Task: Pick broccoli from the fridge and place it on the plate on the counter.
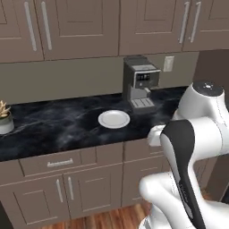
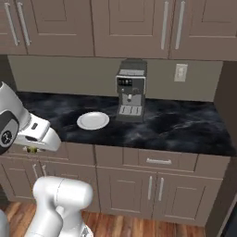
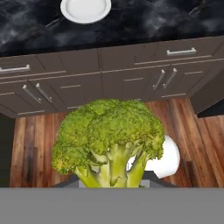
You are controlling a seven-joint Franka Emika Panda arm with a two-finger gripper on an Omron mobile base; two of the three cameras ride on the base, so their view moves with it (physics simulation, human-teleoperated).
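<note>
The broccoli [image 3: 109, 144] is being carried in the gripper [image 3: 112, 183], as judged from the hand view, where its bumpy green head and pale stem are being shown close against the camera with the stem running down to the bottom edge; the fingertips themselves are being hidden by the floret, so the clamp on the stem is being inferred rather than seen. In the right base view a small yellow-green scrap [image 2: 31, 149] is being glimpsed under the white hand, which is being held out in front of the brown cabinet drawers [image 2: 157, 162], below the counter [image 2: 185, 125] edge and short of it. The picking half of the task is therefore being taken as done: the floret is out of the fridge and is being brought to the worktop. The placing half is being left: the plate [image 1: 114, 119] is lying bare on the black marble, just beside the coffee machine [image 1: 140, 82], and well apart from the hand. The broccoli is yet to be lifted above counter height, carried forward over the plate [image 3: 85, 8] and released there.
</note>
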